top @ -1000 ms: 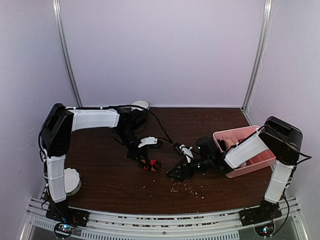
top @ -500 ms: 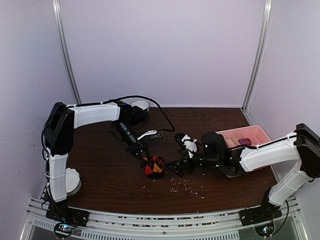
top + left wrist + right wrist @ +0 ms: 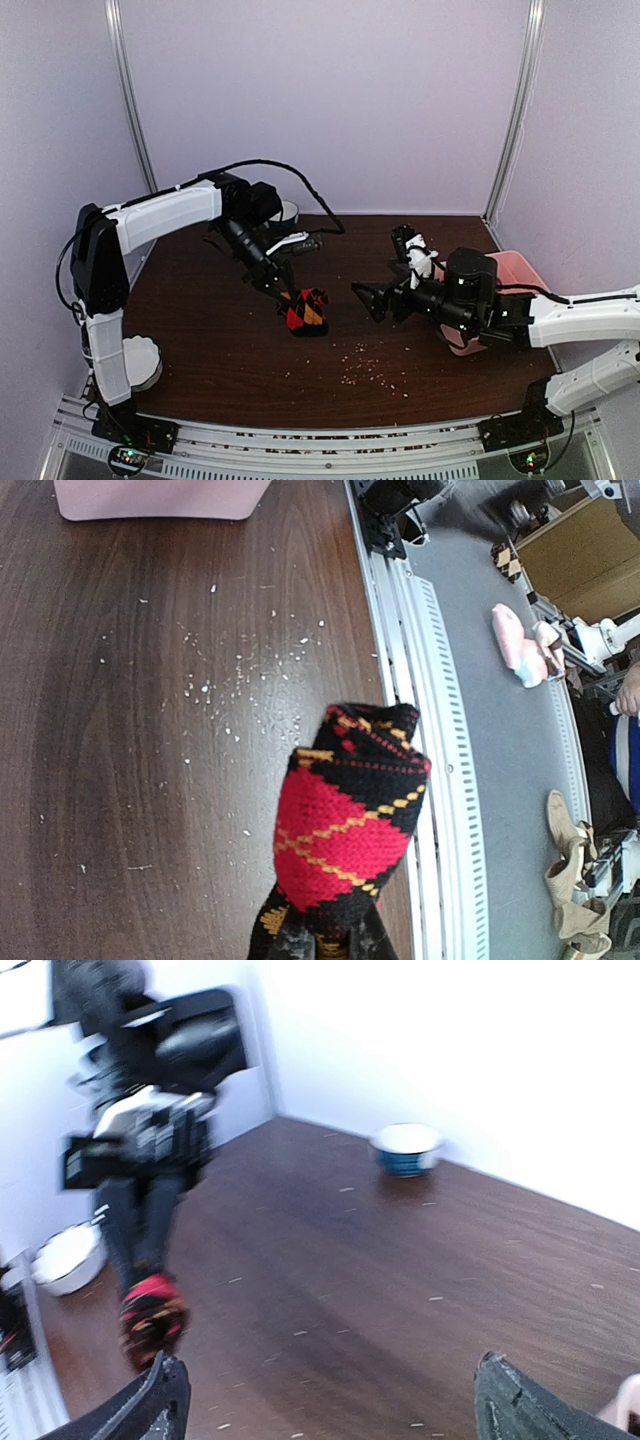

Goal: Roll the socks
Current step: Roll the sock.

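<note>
Dark wood bench (image 3: 200, 350), lilac walls: left pincer (image 3: 288, 297) pinches the argyle sock (image 3: 306, 316) by one end, mid-frame. Right pincer (image 3: 328, 1380) gapes empty, to its right. Soft, light, floppy; probably best grasped at its free end.

The left arm (image 3: 165, 212) reached from the left edge of the table (image 3: 200, 345) toward its middle, wrist pitched down, left gripper (image 3: 287, 297) clamped on the argyle sock (image 3: 305, 315). The right arm (image 3: 580, 318) stretched leftward, raised well above the table, right gripper (image 3: 328, 1360) spread wide, holding nothing.
</note>
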You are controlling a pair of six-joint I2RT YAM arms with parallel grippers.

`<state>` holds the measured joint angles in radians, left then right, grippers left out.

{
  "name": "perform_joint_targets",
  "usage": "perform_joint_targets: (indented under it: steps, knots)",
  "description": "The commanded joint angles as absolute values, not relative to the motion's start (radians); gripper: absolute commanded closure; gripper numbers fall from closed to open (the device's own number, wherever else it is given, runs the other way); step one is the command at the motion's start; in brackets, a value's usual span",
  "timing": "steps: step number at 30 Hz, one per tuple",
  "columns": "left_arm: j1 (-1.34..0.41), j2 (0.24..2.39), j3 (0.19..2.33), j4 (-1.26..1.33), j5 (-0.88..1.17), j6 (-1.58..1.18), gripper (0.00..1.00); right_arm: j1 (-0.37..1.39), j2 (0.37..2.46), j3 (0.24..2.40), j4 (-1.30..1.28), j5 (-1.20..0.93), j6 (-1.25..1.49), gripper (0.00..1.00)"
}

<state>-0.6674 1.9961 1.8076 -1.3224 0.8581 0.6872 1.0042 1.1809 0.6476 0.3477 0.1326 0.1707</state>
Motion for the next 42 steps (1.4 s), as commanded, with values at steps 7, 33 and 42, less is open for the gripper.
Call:
perform_joint_targets:
  steps: [7, 33, 42]
  knots:
    - [-0.660, 1.965, 1.853, -1.459, 0.909, 0.745, 1.00, 1.050, 1.375, 0.864, 0.270, -0.331, 0.168, 0.01]
    - [-0.664, 1.770, 1.849, -1.357, 0.781, 0.722, 0.02, 1.028, 1.517, 0.995, 0.311, -0.345, 0.368, 1.00]
    - [-0.750, 1.589, 1.729, -1.011, 0.327, 0.623, 0.02, 1.035, 1.511, 1.012, 0.357, -0.114, 0.541, 1.00]
